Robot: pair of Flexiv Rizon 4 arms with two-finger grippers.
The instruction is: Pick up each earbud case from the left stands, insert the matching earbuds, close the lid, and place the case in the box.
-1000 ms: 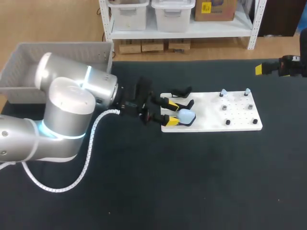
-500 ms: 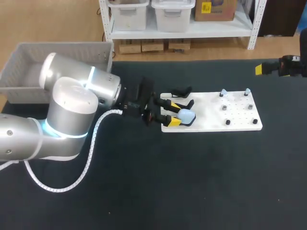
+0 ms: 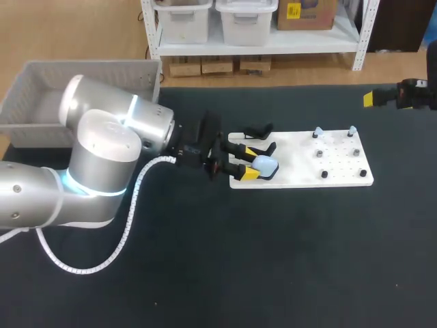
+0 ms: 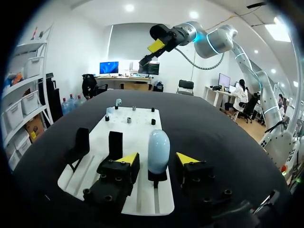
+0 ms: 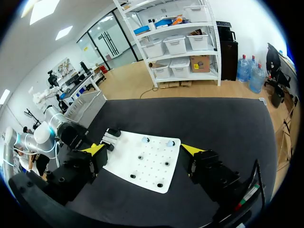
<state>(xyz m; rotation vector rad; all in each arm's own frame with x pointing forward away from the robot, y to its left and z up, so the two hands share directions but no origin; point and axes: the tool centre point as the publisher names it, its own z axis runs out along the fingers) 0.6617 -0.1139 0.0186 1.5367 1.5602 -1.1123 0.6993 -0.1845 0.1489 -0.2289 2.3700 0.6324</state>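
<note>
- The pale blue case (image 4: 158, 149) stands upright on its holder, right between the yellow fingers of the left claw (image 4: 156, 159). There is a gap on each side, so the claw is spread and not pinching.
- Two black stands (image 4: 115, 144) sit just beside the case on the white board (image 3: 300, 156).
- Two earbuds (image 3: 317, 131) perch on pegs at the board's other end, well apart from the case.
- The board lies on a black table (image 3: 273, 260), and the grey box (image 3: 41, 89) is at its far left corner, behind the left arm.
- The right claw (image 5: 143, 149) hangs high near the table's right edge, fingers spread wide.
</note>
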